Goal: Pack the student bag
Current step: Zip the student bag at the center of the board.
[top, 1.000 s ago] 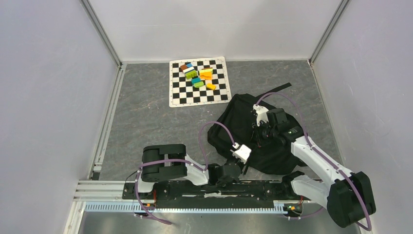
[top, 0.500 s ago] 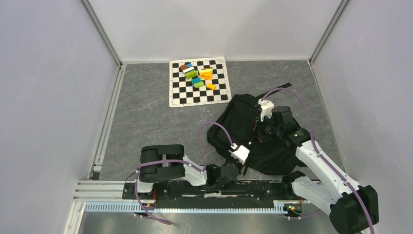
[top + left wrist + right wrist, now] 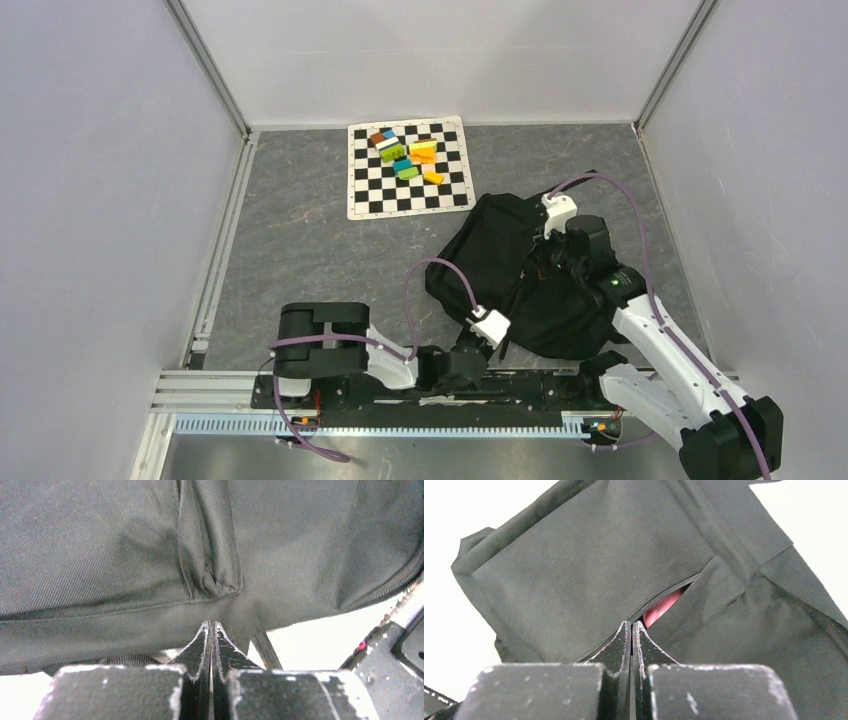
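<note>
Peeking from the student bag, pink item shows only wrist-side; left end effector, right end effector clenched.

Top camera high, rear, looking down and forward; wrist cameras close on student bag, shared by all views.

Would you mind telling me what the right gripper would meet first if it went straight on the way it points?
Most likely the student bag, at the partly open zip where something pink shows. The shut right gripper looks nearly against the fabric, though depth is unclear.
</note>
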{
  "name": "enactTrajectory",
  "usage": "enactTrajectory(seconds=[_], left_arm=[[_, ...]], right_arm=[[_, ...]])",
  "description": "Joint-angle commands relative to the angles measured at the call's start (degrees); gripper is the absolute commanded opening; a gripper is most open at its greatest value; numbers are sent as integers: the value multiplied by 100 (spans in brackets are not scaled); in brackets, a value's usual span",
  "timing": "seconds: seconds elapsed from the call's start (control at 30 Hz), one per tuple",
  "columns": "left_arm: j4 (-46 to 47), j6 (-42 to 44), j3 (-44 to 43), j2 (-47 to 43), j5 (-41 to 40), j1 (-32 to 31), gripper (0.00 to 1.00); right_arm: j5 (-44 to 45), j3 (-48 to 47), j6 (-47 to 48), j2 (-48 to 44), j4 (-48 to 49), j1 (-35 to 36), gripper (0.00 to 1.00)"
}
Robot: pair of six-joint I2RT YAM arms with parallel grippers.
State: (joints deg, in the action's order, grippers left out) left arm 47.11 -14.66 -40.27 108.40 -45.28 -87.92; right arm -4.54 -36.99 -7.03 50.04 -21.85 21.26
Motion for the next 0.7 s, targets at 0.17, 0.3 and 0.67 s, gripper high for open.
enactTrajectory(seconds=[0.17,0.3,0.67], left_arm=[[-812,-188,432,-754,-226,-291,2],[-1182,-47,242,-1361,336,-234,16],[-2070,58,-1031,-1510,1133,388,91]], right_arm=[[645,-869,92,713,831,-34,0],[520,-896,93,744,831,-32,0],[140,-557,-35,523,794,-35,0]])
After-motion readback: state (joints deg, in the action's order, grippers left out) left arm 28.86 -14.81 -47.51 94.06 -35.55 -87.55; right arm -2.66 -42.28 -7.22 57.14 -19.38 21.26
